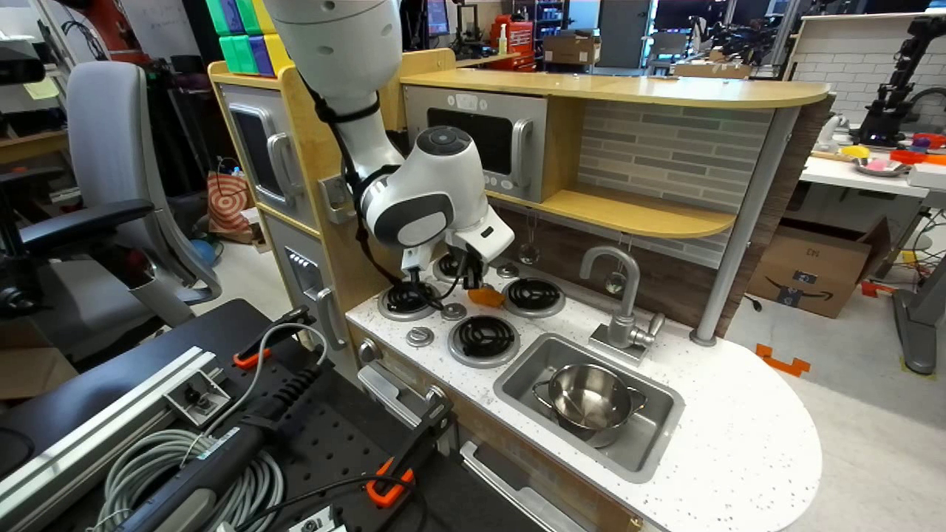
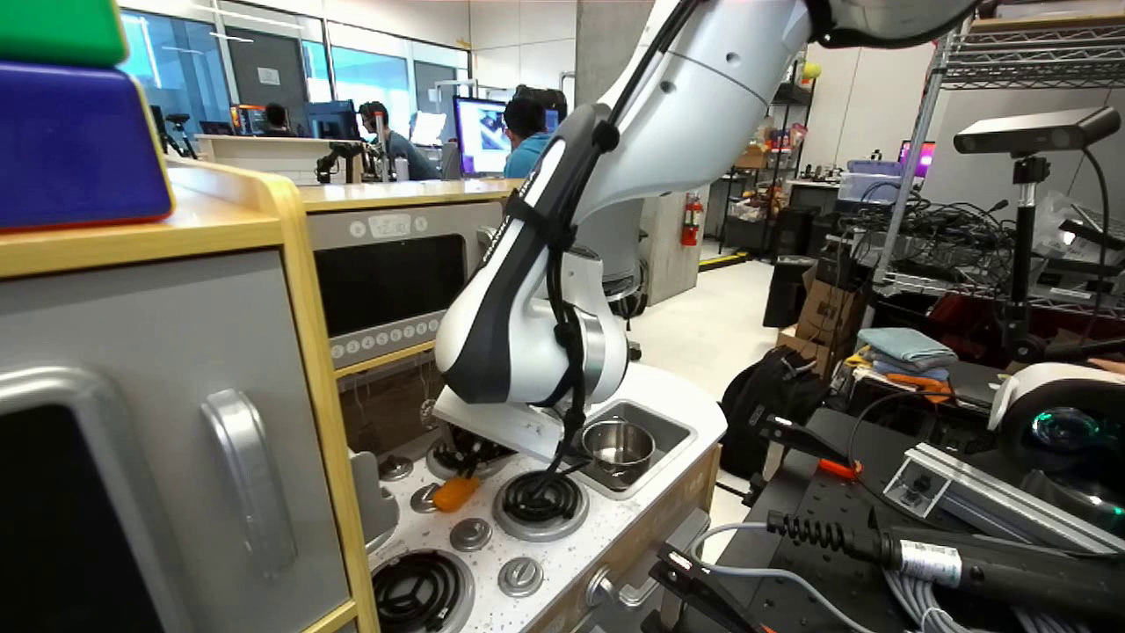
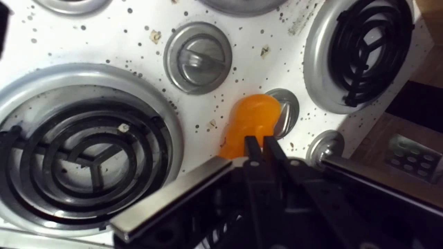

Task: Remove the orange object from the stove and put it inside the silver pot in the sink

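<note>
The orange object [image 3: 254, 116] is at the fingertips of my gripper [image 3: 260, 140], whose fingers are nearly together on its near end. The object also shows in both exterior views [image 1: 485, 297] [image 2: 455, 494], below the dark fingers. It is over the middle of the white stove [image 1: 392, 332], among the knobs and burners, and partly covers a knob in the wrist view. I cannot tell whether it touches the stovetop. The silver pot [image 1: 587, 399] stands upright in the grey sink [image 1: 658, 447]; the pot also shows in an exterior view [image 2: 618, 442].
A curved faucet [image 1: 628, 288] rises behind the sink. A shelf [image 1: 635, 210] and a toy microwave [image 1: 480, 140] stand behind the stove. Metal knobs [image 3: 198, 58] stick up between the burners [image 3: 90, 152]. A black cable hangs from the wrist over the stove.
</note>
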